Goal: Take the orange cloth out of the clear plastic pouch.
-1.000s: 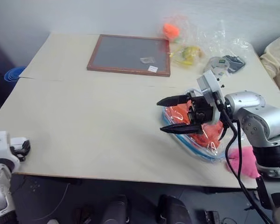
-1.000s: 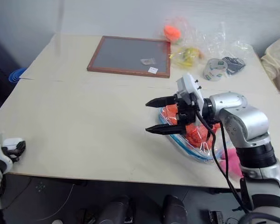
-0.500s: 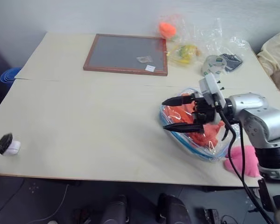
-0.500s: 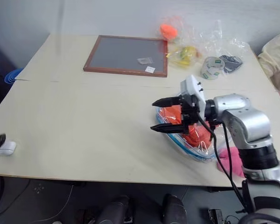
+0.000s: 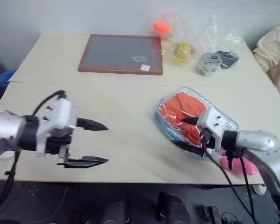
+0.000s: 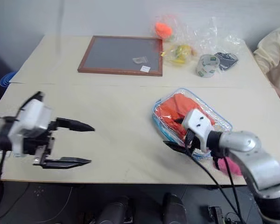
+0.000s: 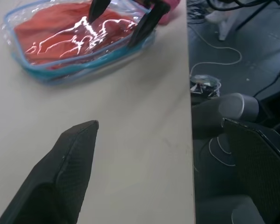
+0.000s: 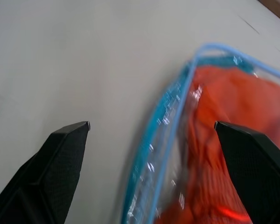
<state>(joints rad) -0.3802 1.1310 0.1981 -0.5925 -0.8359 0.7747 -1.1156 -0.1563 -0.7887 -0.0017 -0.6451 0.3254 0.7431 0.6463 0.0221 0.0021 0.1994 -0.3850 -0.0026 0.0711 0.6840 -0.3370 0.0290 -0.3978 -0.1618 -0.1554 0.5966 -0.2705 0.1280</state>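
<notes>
The left gripper (image 5: 97,143), two black fingers spread wide, hangs over the near left part of the pale wooden table (image 5: 121,98), holding nothing and well apart from the pouch. The right gripper (image 5: 186,133) is also wide open and empty, its fingers straddling the near edge of the flat clear plastic pouch with light blue zipper trim (image 5: 164,122); contact cannot be told. The bright orange-red folded cloth (image 5: 179,110) lies inside that pouch. Just beside it sits a pink plush toy (image 5: 238,163). Farther off lies a wood-framed grey board (image 5: 119,52).
</notes>
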